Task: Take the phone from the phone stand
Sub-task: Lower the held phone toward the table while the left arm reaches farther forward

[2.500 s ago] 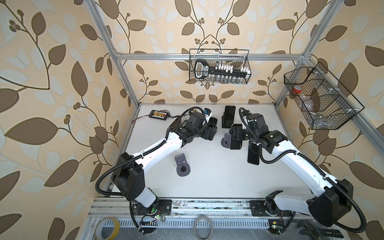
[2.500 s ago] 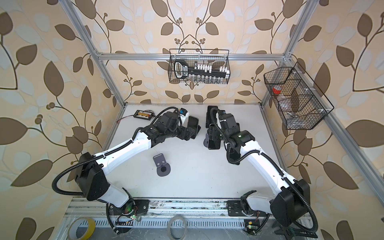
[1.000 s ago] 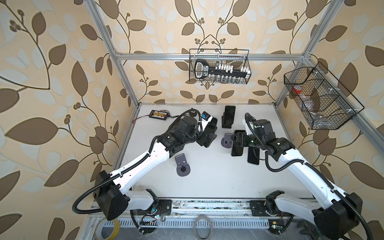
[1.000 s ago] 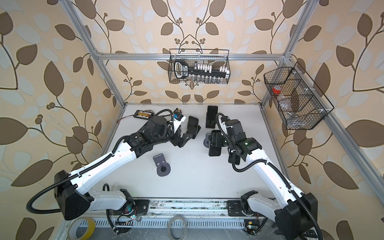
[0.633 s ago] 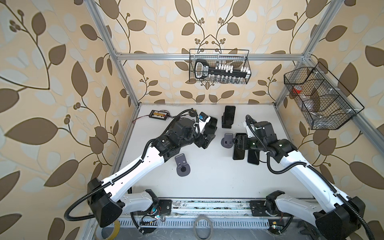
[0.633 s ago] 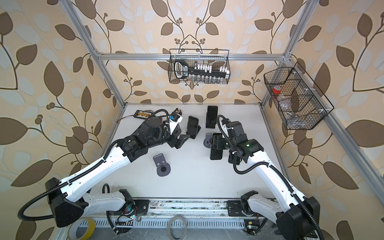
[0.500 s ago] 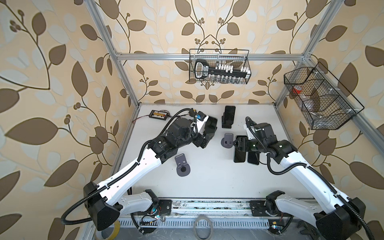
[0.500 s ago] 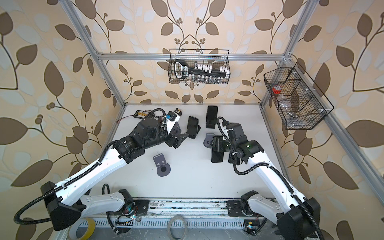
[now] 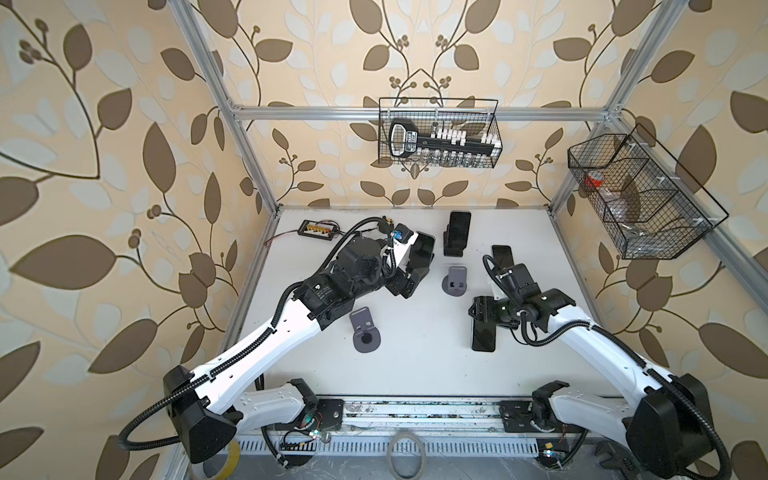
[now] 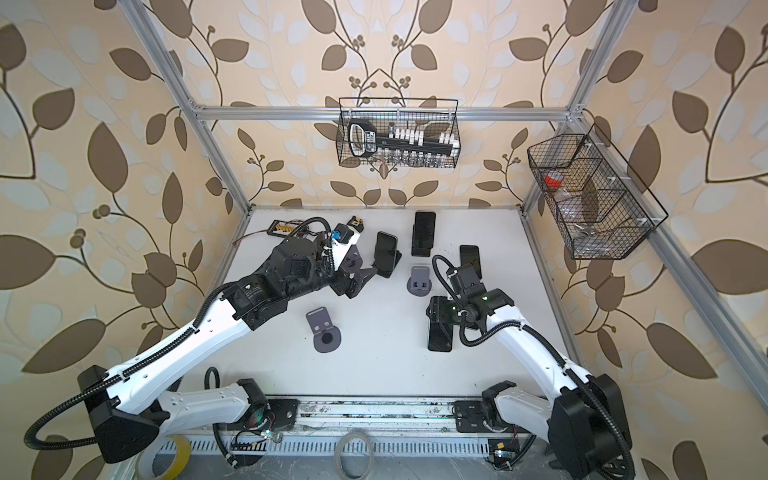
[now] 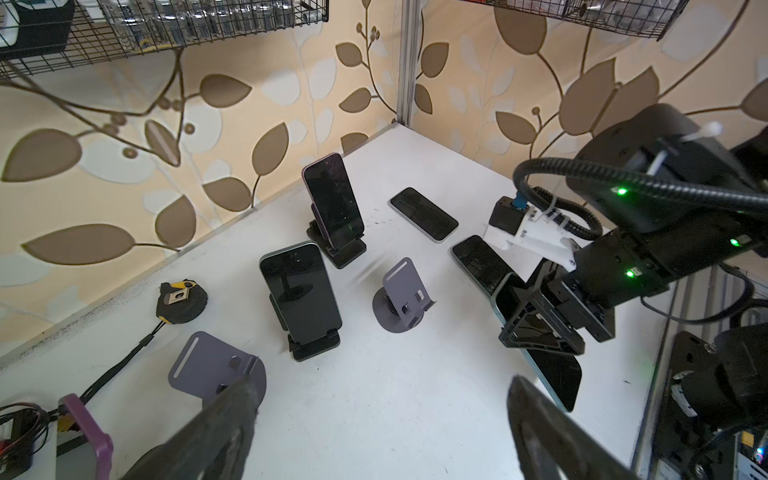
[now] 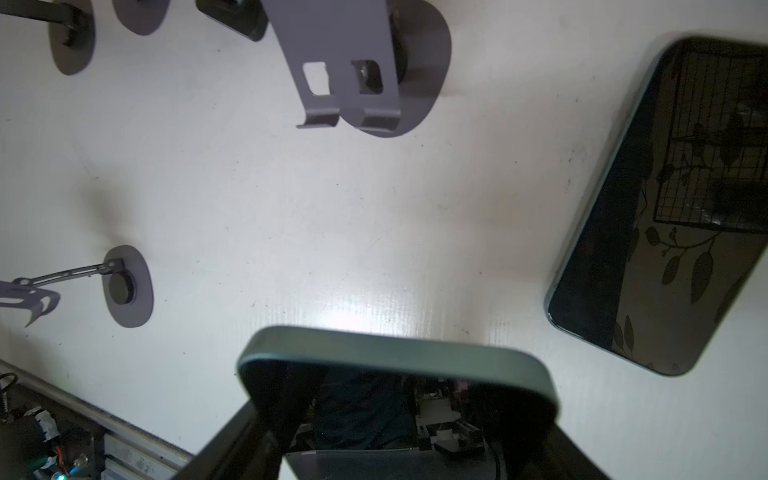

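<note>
Right side of the white table (image 9: 415,374): my right gripper (image 9: 483,316) has its jaws closed on the far end of a dark phone (image 9: 484,338), one finger on each long edge. The phone is off its stand. It is tilted and points toward the near edge, with its near end down at the tabletop, though I cannot tell whether it touches. The grey stand (image 9: 455,282) sits empty just to the far left, apart from the phone. In the right wrist view the phone's rounded end fills the gap between the two fingers.

Left of centre, my left gripper (image 10: 360,282) hovers with its jaws spread wide and nothing between them. It is just beside a second phone (image 10: 385,247), which leans upright on a black stand (image 10: 386,273). A third phone (image 9: 459,224) stands on a far black stand (image 9: 453,251) at the far middle. A fourth phone (image 9: 502,253) lies flat at the far right, beyond my right wrist. A second grey stand (image 9: 365,332) sits empty on the near left, beside my left forearm.
</note>
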`<state>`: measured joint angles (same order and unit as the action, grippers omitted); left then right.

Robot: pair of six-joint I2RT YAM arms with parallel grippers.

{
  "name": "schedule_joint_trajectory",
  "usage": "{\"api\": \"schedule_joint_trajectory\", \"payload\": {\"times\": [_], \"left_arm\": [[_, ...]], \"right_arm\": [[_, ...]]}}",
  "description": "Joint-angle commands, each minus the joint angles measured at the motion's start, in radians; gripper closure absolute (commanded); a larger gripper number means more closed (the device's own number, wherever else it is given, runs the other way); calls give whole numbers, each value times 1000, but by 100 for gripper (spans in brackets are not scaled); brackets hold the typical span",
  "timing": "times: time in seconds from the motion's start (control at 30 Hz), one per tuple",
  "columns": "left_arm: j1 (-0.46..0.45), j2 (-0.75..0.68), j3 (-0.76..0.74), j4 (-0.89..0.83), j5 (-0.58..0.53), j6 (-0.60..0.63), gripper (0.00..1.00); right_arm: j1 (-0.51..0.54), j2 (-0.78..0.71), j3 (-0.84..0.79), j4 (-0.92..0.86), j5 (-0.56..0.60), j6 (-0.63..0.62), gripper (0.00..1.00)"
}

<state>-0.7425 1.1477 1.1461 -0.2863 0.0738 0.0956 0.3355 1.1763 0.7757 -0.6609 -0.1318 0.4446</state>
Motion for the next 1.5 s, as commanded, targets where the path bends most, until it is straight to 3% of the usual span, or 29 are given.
{"api": "schedule_joint_trajectory", "payload": {"times": [0.0, 1.13, 1.47], "left_arm": [[-15, -32, -1, 2, -2, 29, 6], [-62, -19, -8, -9, -39, 75, 5], [-73, -20, -8, -10, -43, 84, 5]], "right_arm": [[-15, 32, -13, 21, 0, -1, 50], [-17, 292, -18, 50, 115, -6, 47], [-15, 304, -7, 87, 64, 12, 48]]}}
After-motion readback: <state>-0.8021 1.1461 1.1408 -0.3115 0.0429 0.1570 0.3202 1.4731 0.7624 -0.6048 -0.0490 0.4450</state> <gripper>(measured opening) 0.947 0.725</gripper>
